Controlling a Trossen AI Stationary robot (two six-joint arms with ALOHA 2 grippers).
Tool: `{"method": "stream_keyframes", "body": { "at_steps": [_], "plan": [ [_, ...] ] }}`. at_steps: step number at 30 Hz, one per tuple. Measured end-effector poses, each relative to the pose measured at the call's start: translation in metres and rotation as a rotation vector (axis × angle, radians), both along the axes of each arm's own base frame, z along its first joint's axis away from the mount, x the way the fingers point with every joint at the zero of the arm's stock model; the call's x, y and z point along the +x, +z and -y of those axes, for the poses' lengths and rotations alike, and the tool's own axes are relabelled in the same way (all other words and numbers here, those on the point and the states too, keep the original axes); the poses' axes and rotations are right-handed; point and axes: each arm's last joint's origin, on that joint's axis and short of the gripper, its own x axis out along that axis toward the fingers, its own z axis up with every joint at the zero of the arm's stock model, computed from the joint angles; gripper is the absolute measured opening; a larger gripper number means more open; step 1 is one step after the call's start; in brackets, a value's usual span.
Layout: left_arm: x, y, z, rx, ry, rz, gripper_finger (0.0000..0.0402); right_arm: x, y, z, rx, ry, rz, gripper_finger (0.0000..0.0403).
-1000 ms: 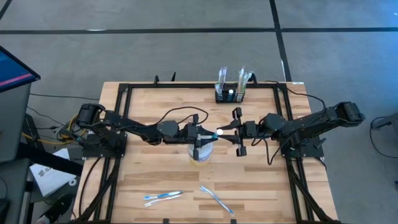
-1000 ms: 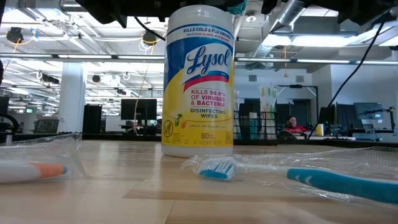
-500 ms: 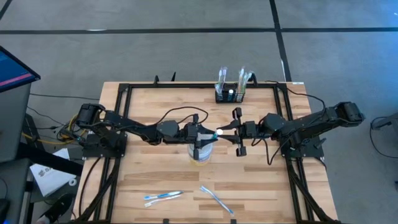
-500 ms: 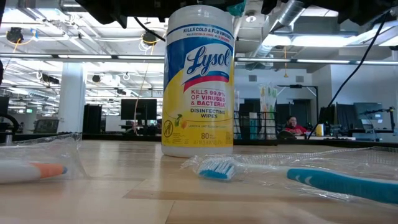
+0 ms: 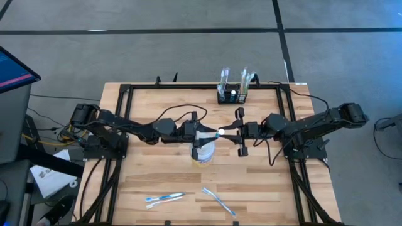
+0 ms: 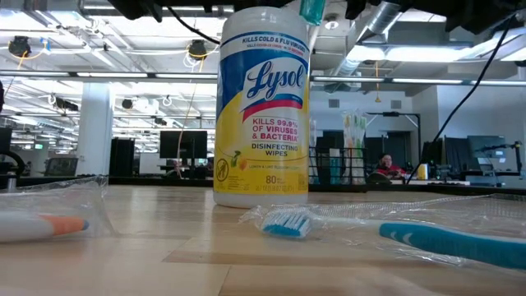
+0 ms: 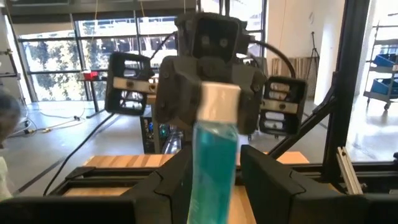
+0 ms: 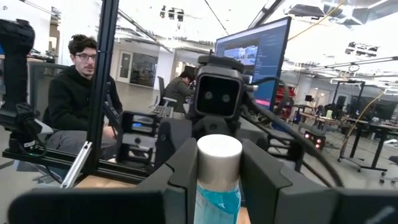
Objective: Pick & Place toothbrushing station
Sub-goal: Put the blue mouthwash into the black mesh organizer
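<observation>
Above the middle of the table, my left gripper [image 5: 202, 134] stands with its fingers parted, a thin gap on each side of a blue tube [image 7: 216, 168] with a white cap, gripping nothing. Below it stands a wipes tub [image 5: 203, 154], lid closed. My right gripper [image 5: 227, 133] meets it head-on, clamped on that tube. The black rack [image 5: 232, 95] sits at the table's far edge, right of centre, with wrapped toothbrushes [image 5: 224, 78] upright in its slots. Three more wrapped brushes [image 5: 164, 199] lie near the front edge, bare wood to either side.
</observation>
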Motion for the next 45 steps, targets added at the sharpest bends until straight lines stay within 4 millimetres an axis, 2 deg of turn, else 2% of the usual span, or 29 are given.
{"method": "stream_keyframes", "body": {
  "at_steps": [15,27,42,45],
  "plan": [
    [-0.001,-0.002,-0.003,0.002,0.062,-0.035,0.0131,-0.001,0.002,0.029,0.003,-0.100,-0.003,0.0081],
    [0.000,-0.004,0.000,0.006,0.013,-0.051,0.0132,-0.027,0.017,0.052,0.013,-0.314,-0.055,0.0081],
    [0.000,-0.004,0.001,0.007,0.002,-0.047,0.0128,-0.036,0.005,0.095,0.043,-0.498,-0.179,0.0081],
    [0.000,-0.004,0.001,0.007,0.002,-0.047,0.0129,-0.042,-0.006,0.106,0.065,-0.555,-0.192,0.0081]
  ]
}}
